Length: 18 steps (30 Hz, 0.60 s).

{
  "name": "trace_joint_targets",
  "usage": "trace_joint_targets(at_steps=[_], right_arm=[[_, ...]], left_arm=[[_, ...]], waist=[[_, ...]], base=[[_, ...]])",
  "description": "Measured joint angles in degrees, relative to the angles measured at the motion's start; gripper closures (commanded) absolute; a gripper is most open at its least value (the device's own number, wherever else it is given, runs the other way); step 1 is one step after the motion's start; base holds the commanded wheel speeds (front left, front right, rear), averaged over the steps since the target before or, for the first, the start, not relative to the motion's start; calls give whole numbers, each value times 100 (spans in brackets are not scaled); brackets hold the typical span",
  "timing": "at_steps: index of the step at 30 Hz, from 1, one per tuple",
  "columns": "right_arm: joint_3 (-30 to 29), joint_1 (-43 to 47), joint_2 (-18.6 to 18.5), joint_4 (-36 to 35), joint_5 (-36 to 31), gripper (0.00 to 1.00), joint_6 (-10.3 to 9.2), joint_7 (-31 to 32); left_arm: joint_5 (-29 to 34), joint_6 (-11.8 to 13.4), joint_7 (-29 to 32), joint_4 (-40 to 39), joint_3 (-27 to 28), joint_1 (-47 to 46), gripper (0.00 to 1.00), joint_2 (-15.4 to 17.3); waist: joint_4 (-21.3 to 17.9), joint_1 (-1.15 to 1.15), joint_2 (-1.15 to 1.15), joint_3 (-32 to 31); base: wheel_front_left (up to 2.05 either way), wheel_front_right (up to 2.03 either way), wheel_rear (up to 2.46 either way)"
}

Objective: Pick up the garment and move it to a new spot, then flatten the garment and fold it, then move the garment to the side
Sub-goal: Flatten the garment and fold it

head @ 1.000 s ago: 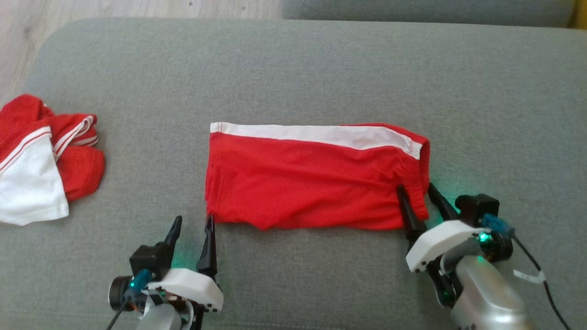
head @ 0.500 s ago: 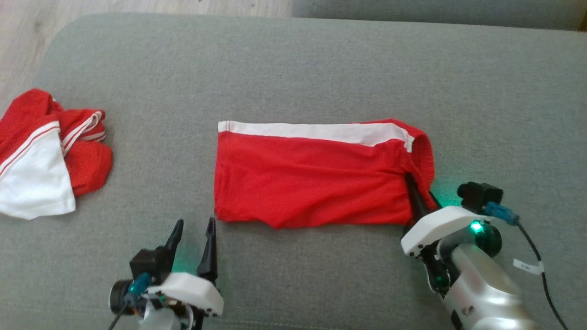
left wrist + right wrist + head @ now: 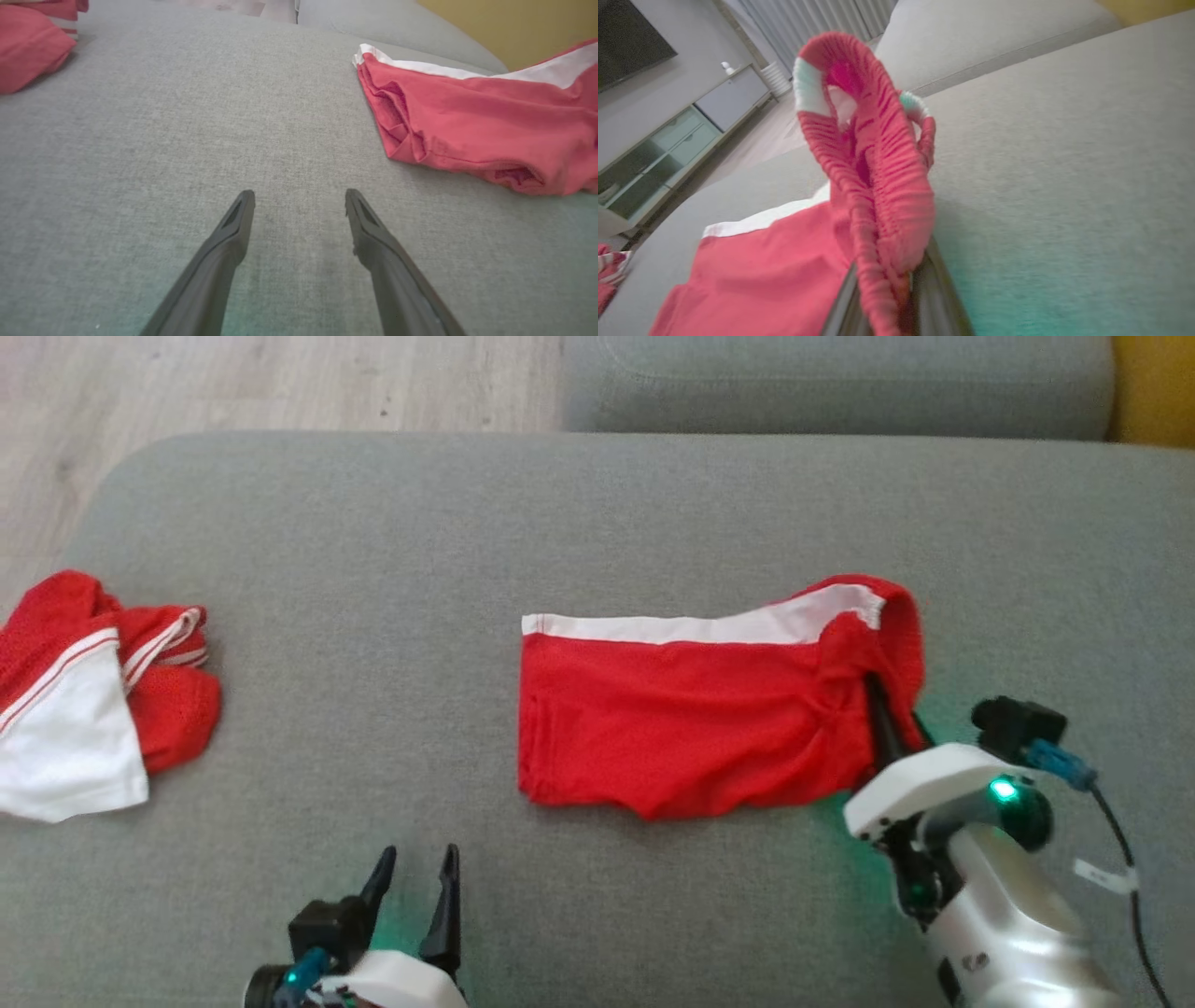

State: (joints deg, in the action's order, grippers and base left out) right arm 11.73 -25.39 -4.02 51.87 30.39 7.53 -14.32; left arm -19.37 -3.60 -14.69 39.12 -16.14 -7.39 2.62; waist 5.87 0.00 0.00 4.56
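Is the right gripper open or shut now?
Shut: the right gripper pinches the waistband of the red shorts, that end raised off the sofa.

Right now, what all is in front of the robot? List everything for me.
shorts: one, red with a white stripe, mid-sofa, waistband end lifted
crumpled garment: one, red and white, at the sofa's left edge
sofa: one, grey, under both garments
floor: pale wood, beyond the sofa, upper left
cabinet: one, pale grey, far background in the right wrist view
left jaws: one pair, dark fingers apart, over bare sofa, left of the shorts
right jaws: one pair, dark fingers shut on the shorts' waistband
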Motion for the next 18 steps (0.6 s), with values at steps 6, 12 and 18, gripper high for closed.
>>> trace_joint_targets(at_steps=[6,12,18], right_arm=[[1329,9,27,-778,1044,100,0,370],[2261,-49,42,-625,1394,100,0,424],[2754,-357,35,-510,1772,0,0,193]], left_arm=[[-78,11,0,70,-245,15,0,2],[-82,78,0,97,-379,36,0,3],[-81,163,0,96,-346,64,0,3]], waist=[[302,0,0,-108],[886,0,0,-132],[1307,0,0,-112]], base=[[0,0,0],[0,0,0],[0,0,0]])
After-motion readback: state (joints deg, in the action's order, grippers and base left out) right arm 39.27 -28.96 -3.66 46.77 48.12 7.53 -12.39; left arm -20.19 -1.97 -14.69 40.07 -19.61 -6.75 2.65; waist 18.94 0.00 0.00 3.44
